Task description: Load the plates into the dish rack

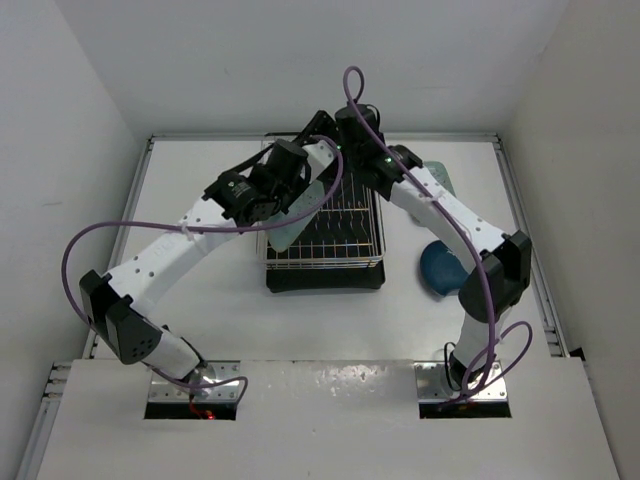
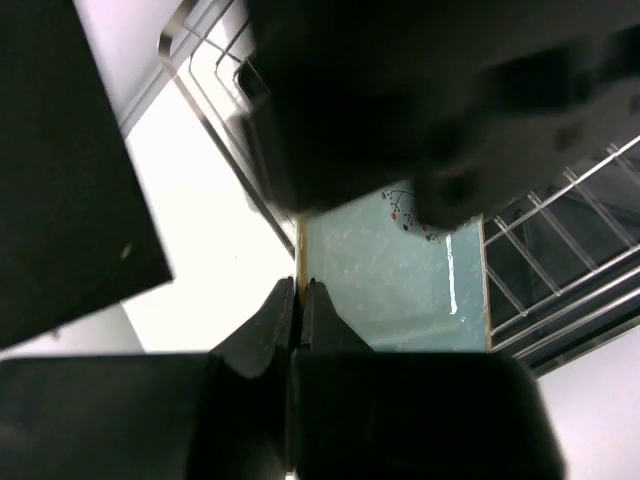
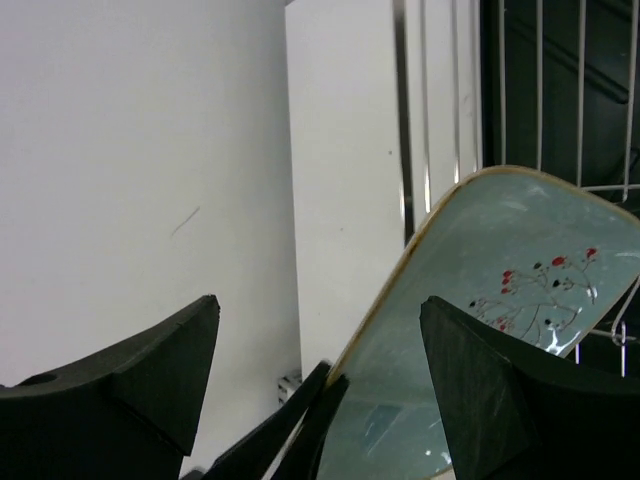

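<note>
Chrome wire dish rack [image 1: 325,262] sits on a black drip tray [image 1: 322,281] at mid white table [image 1: 330,335]. A pale mint-green rounded-rectangular plate [image 1: 292,232] with a small red-and-black sprig print is tilted over the rack's left side. Whether it sits between the dividers cannot be told.

A dark blue roundish plate [image 1: 440,268] lies on the table right of the rack. A second mint-green plate [image 1: 443,182] lies by the rack's far right corner, partly under the right arm.

The left arm reaches diagonally from its base to the rack's left side. Left gripper [image 2: 298,295]: fingers pinched tight on the tilted plate's edge.

The right arm has its elbow out to the right and its forearm over the rack's far end. Right gripper [image 3: 320,320]: fingers spread wide with the plate seen between them. Contact cannot be told.
</note>
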`<move>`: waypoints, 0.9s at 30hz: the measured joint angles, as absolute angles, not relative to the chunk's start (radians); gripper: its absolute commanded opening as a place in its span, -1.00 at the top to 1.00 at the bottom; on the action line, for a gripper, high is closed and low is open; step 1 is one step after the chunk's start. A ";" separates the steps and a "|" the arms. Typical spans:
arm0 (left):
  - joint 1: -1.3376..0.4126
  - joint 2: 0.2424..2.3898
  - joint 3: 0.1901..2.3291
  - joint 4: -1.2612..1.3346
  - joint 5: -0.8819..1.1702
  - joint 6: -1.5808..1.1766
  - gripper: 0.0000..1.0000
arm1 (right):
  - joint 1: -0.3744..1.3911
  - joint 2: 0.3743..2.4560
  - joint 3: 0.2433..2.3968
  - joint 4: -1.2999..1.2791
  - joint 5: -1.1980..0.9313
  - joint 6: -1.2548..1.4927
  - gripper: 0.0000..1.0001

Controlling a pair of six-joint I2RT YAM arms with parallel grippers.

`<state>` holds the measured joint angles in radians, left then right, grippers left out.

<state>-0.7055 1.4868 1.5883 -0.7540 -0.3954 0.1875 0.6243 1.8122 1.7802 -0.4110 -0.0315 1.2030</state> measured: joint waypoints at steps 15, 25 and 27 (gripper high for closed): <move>-0.786 1.493 1.534 -0.699 -0.556 0.265 1.00 | 0.630 1.808 1.629 -0.338 -0.096 1.312 -0.12; -0.826 1.496 1.522 -0.687 -0.554 0.292 1.00 | 0.614 1.808 1.571 -0.262 -0.143 1.369 0.20; -0.834 1.501 1.521 -0.682 -0.543 0.298 1.00 | 0.612 1.808 1.544 -0.260 -0.150 1.377 0.27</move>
